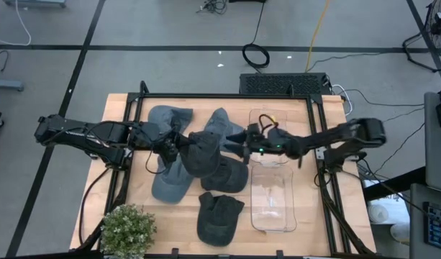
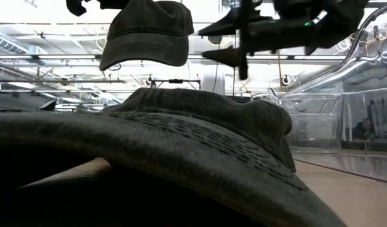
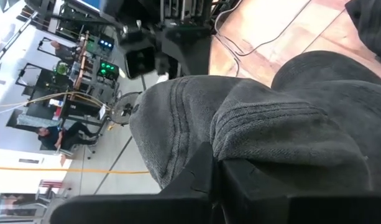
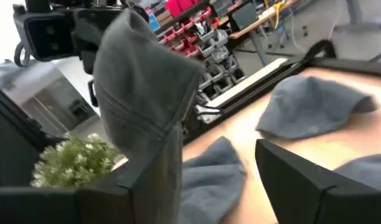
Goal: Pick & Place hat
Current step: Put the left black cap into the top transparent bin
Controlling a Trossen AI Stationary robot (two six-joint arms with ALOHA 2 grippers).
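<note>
Aloft, dark cap (image 1: 200, 152) in left gripper (image 1: 173, 147), right gripper (image 1: 239, 146) alongside.

This is a robotics lab or workshop. The wooden tabletop (image 1: 134, 115) sits in a black metal frame on a grey floor (image 1: 98, 65) marked with dark tape lines, cables (image 1: 256, 54) trailing behind it. Beyond the tabletop stand racks of red parts bins (image 4: 196, 31), and a person (image 3: 59, 134) sits at a workstation.

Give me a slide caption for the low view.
Dark cap held aloft by the left gripper, the right gripper open beside it, another hat filling the foreground.
</note>
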